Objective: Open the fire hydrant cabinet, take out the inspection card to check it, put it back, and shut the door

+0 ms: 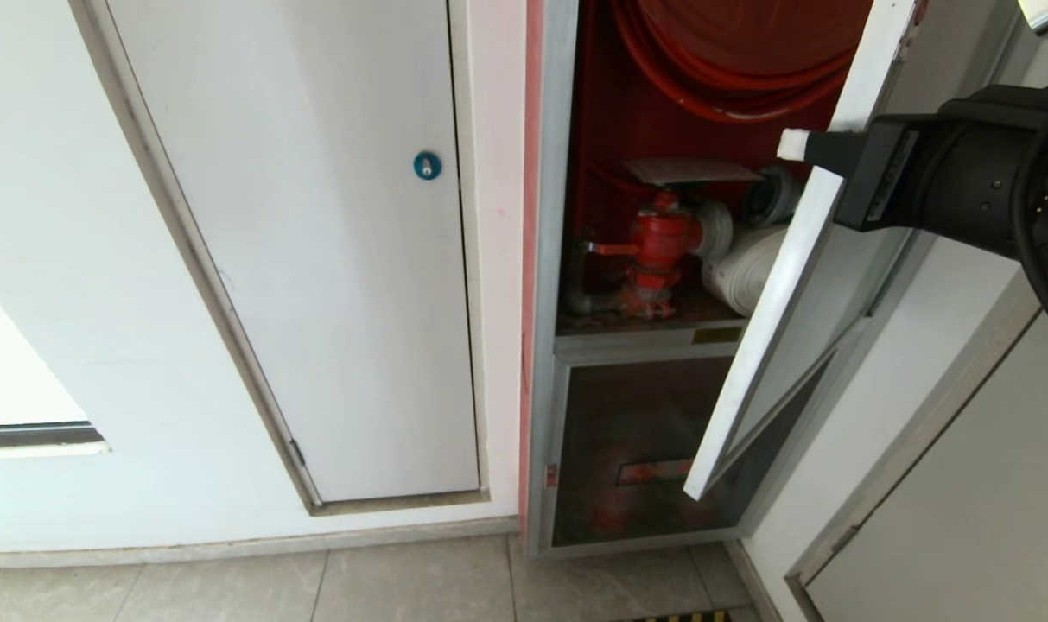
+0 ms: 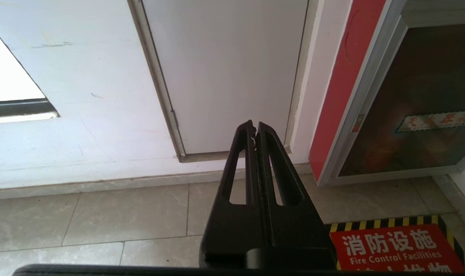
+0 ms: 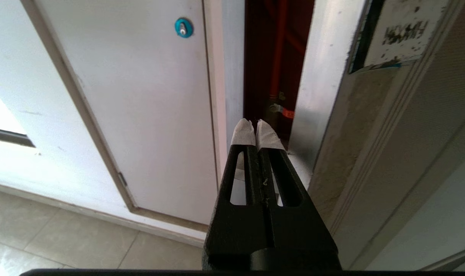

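Aluminium-framed and partly swung out, the door stands ajar from the cabinet, showing the red valve, the hose reel and the rolled hose. The card lies flat just above the valve, inside. The right gripper, its white-taped tips pressed together and empty, sits at the door's free edge, apparently pushing it wider. The left gripper is also closed and empty, hanging low over the floor near the white door.

Risks, as I judge them: closed tips have no hold on the edge, so they could slip off and let the door drift back. Pushing at an angle could scrape the frame. With the gap this narrow, reaching for the card could catch the arm on the door.
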